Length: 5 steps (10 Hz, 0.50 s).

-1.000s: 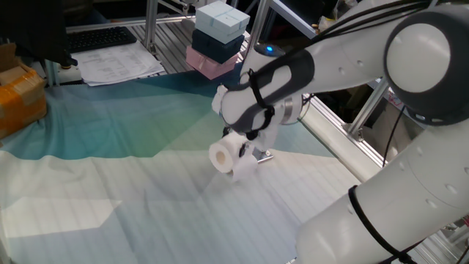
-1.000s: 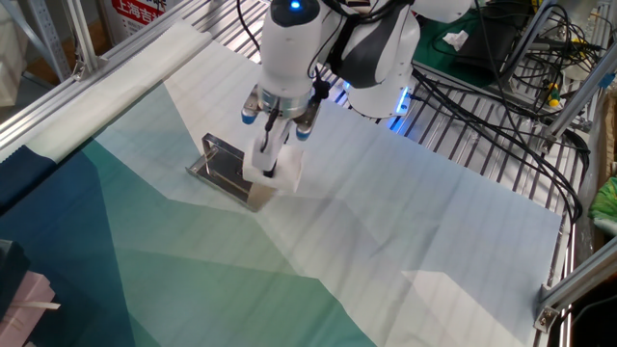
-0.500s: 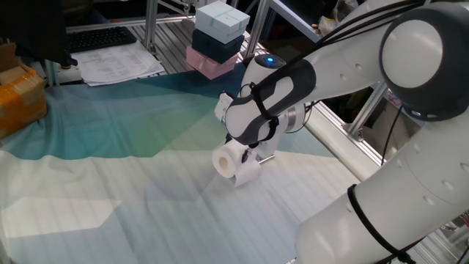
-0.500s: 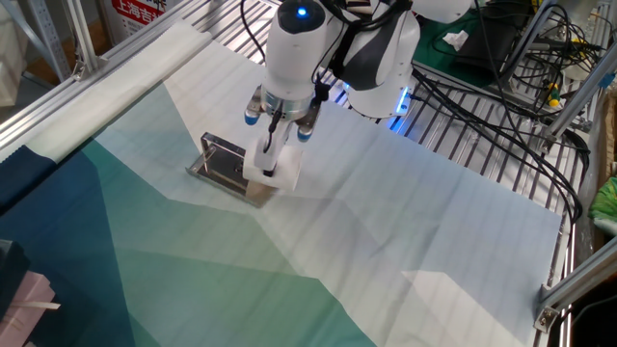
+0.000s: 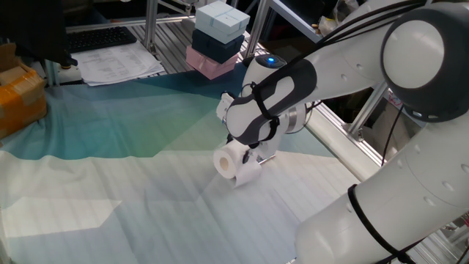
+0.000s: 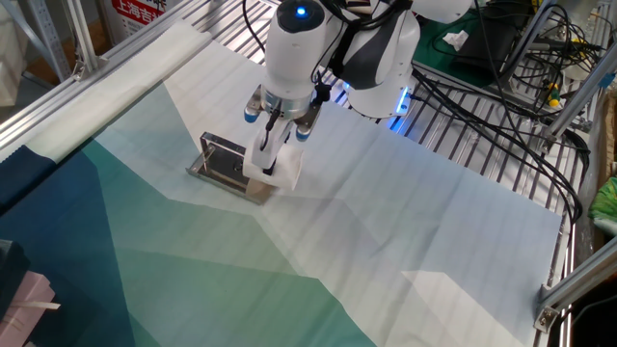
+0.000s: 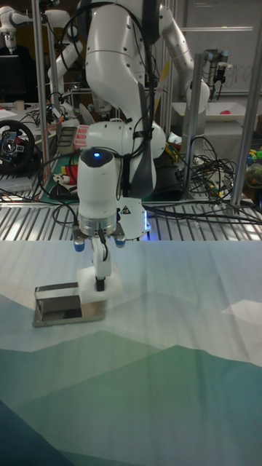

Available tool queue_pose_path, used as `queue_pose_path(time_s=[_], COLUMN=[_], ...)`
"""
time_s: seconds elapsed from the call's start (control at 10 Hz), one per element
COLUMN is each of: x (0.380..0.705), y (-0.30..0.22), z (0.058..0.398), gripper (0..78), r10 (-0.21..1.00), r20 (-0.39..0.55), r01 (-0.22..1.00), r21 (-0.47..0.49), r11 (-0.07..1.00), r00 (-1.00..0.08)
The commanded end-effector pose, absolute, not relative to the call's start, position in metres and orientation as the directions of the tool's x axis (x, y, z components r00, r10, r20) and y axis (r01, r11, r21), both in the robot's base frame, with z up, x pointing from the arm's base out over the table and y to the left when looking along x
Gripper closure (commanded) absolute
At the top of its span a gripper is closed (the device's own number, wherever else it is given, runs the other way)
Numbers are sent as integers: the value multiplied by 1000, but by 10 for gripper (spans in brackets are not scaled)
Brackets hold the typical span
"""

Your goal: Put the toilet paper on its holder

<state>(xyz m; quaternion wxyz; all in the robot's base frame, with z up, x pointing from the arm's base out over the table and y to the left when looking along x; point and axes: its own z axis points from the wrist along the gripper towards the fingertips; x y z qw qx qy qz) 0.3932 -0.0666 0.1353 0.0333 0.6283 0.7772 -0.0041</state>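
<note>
1. the toilet paper (image 5: 233, 162) is pinched between the well-parted fingers of the gripper (image 6: 271, 164), low over the cloth.
2. the holder (image 6: 224, 164) sits just beside the fingers, touching or nearly touching the roll.
3. to do it well: keep the core in line with the bar and slide gently, without nudging the plate.
4. one fixed view shows the hollow core; the other shows the chrome plate.

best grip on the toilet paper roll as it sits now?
From above, fingers across the toilet paper at mid-length, as the gripper does now. It lies on its side with the core horizontal beside the holder, so a top pinch leaves the core ends open.
</note>
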Motion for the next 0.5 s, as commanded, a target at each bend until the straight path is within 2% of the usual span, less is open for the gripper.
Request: queue_pose_path(time_s=[0.1, 0.5], x=[379, 380], y=[-75, -75], z=[134, 135], gripper=[762, 762], r10=[965, 965], r20=[-46, -42], r01=[964, 965], r21=[40, 40], r11=[261, 260], r00=[-259, -258])
